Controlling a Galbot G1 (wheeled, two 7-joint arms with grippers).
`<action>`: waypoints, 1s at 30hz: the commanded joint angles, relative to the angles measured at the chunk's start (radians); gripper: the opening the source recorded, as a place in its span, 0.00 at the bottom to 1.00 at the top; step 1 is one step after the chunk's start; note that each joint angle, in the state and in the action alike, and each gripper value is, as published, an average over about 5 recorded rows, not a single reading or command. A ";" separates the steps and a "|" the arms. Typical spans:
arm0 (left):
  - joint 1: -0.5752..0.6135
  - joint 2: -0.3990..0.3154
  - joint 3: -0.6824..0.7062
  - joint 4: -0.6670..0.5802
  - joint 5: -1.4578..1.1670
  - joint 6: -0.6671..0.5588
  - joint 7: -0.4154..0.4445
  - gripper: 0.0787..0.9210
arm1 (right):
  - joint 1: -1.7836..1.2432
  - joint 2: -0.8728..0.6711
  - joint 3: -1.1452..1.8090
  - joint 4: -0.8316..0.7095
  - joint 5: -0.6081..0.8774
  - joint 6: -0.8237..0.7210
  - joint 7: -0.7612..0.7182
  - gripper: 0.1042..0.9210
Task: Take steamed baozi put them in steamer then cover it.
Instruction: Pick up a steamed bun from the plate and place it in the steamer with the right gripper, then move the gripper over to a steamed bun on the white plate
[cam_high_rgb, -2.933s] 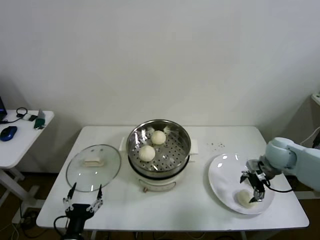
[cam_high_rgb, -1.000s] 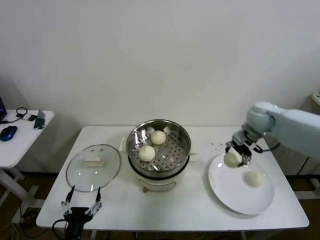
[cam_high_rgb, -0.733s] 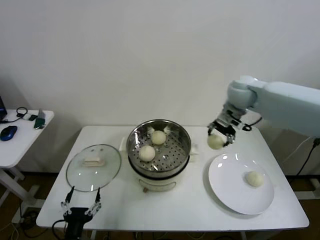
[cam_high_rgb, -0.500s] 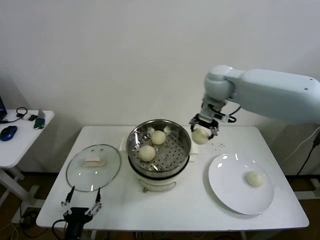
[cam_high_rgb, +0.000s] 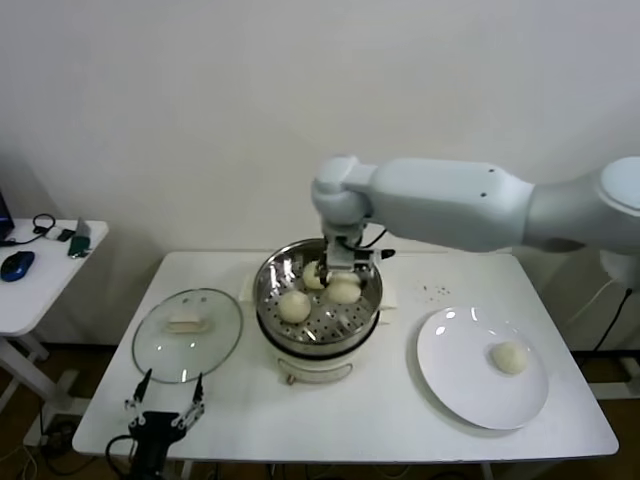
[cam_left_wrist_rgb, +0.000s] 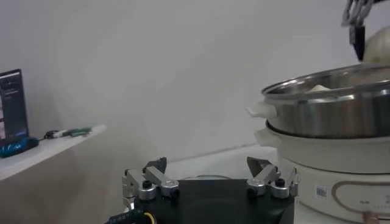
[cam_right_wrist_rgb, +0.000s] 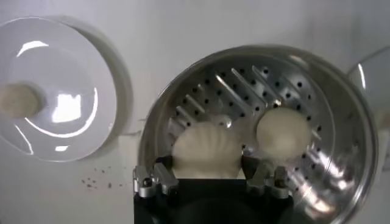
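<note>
We are in what looks like a robotics lab or test room staged as a kitchen corner, not a real kitchen. A plain white desk (cam_high_rgb: 250, 420) stands against a bare white wall (cam_high_rgb: 300, 110), with no cupboards, sink or stove around it. On it we see only cooking props: an electric steamer (cam_high_rgb: 318, 300), a glass cover (cam_high_rgb: 187, 334) and a white plate (cam_high_rgb: 455, 375). Off to the left a second small white desk (cam_high_rgb: 40, 285) carries office gear: a blue computer mouse (cam_high_rgb: 16, 266), a cable and the edge of a screen (cam_left_wrist_rgb: 13, 103). A large white robot arm (cam_high_rgb: 450, 205) reaches over the desk.
</note>
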 joint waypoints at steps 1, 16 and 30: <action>-0.002 0.012 -0.002 0.007 -0.005 -0.001 0.000 0.88 | -0.106 0.131 0.011 -0.051 -0.077 0.063 -0.016 0.77; -0.007 0.014 -0.005 0.029 -0.015 -0.006 -0.001 0.88 | -0.154 0.129 -0.007 -0.073 -0.081 0.065 -0.014 0.77; -0.009 0.019 -0.012 0.029 -0.022 -0.005 -0.001 0.88 | -0.135 0.103 0.043 -0.082 -0.073 0.067 -0.039 0.88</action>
